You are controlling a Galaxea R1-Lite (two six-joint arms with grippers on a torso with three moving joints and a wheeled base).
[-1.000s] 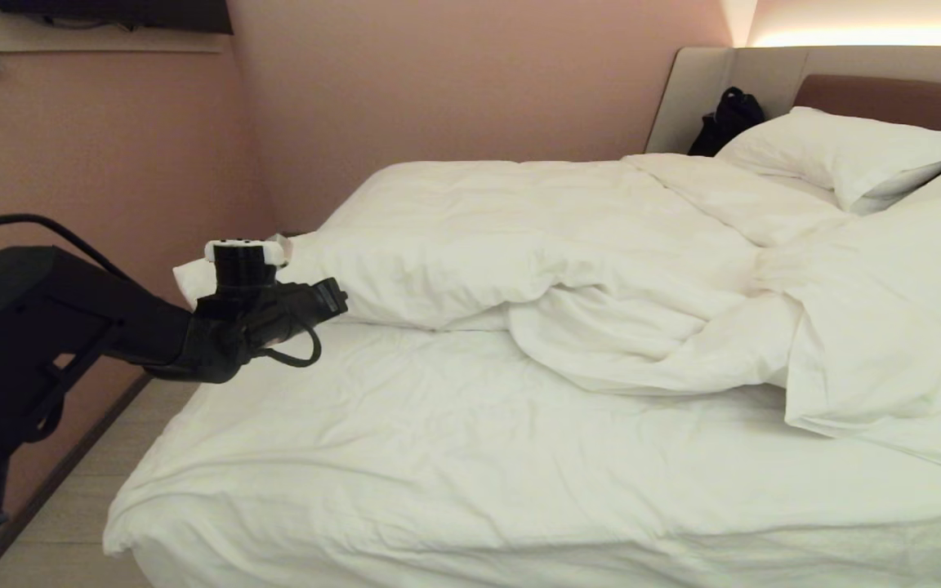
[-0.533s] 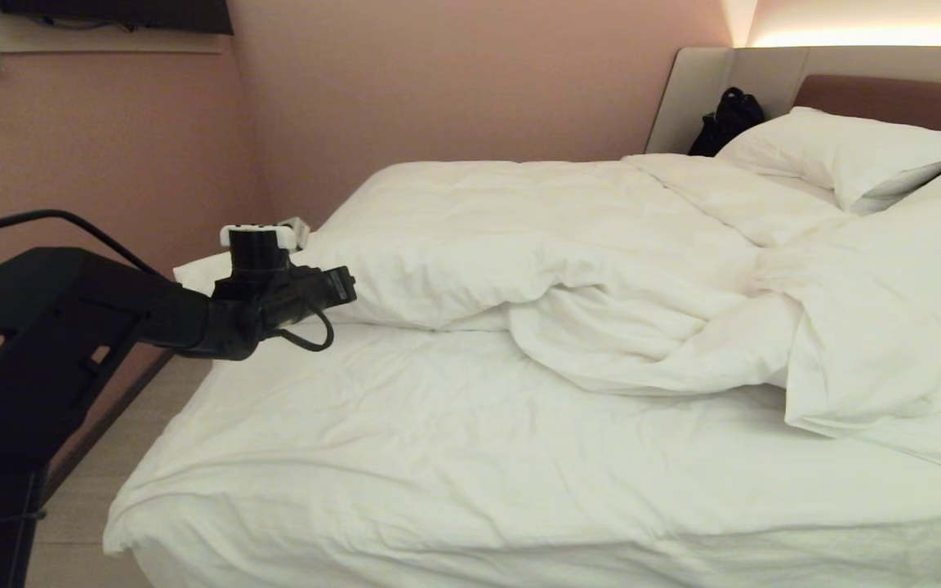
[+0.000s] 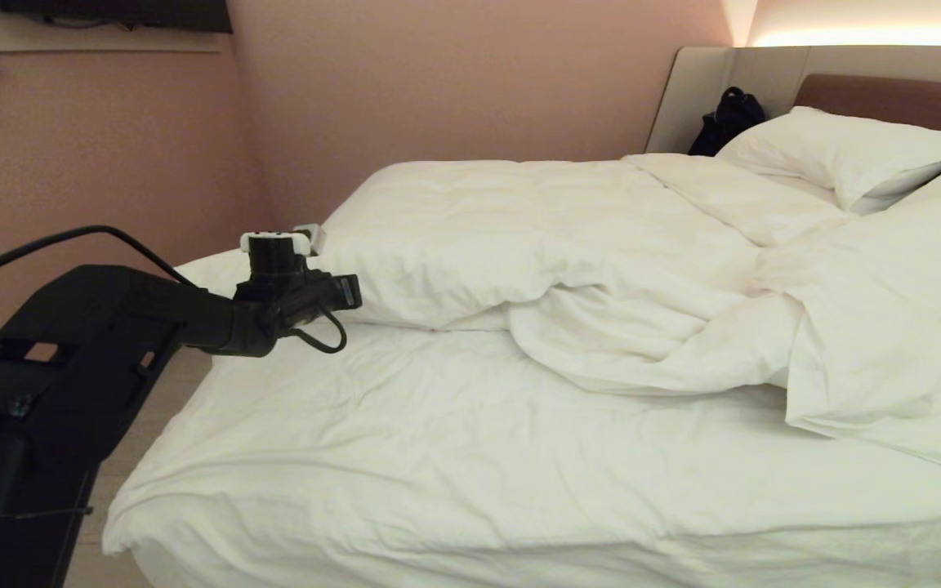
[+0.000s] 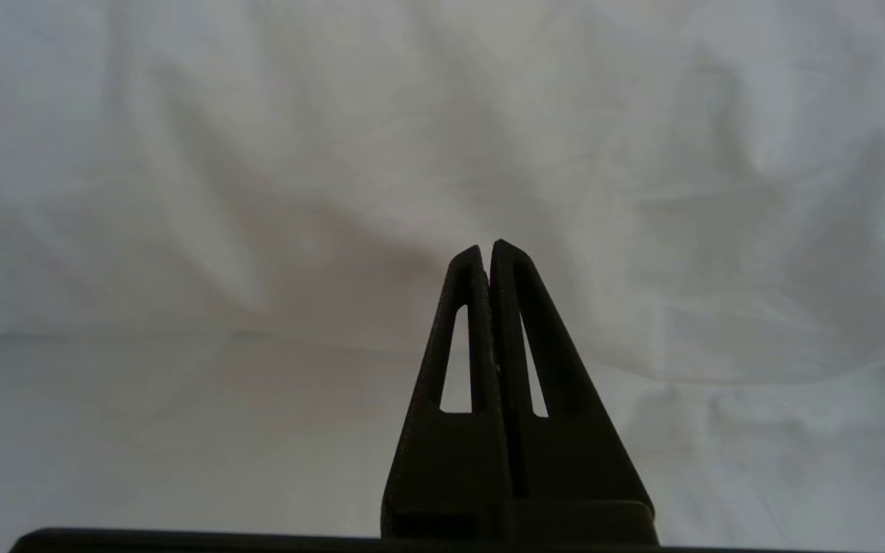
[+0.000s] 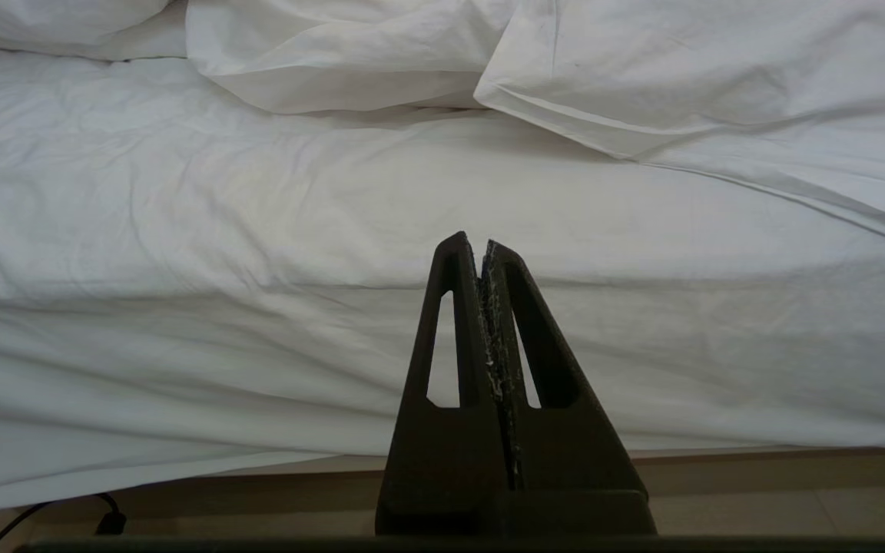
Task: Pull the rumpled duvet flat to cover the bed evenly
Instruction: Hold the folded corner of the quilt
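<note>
Duvet point(image 3: 601, 261) lies bunched and folded along the far side of the bed point(image 3: 438, 457), leaving the sheeted near side bare. Left end effector point(image 3: 348, 291), fingers pressed together and empty, hovers just beside its folded edge. Right end effector point(image 5: 483, 244), also closed, hangs low at the mattress side.

Low bed point(image 3: 405, 457) in white sheet, rumpled duvet point(image 3: 568, 253) bunched across its middle — pillows point(image 3: 838, 151) at headboard point(image 3: 887, 94)
</note>
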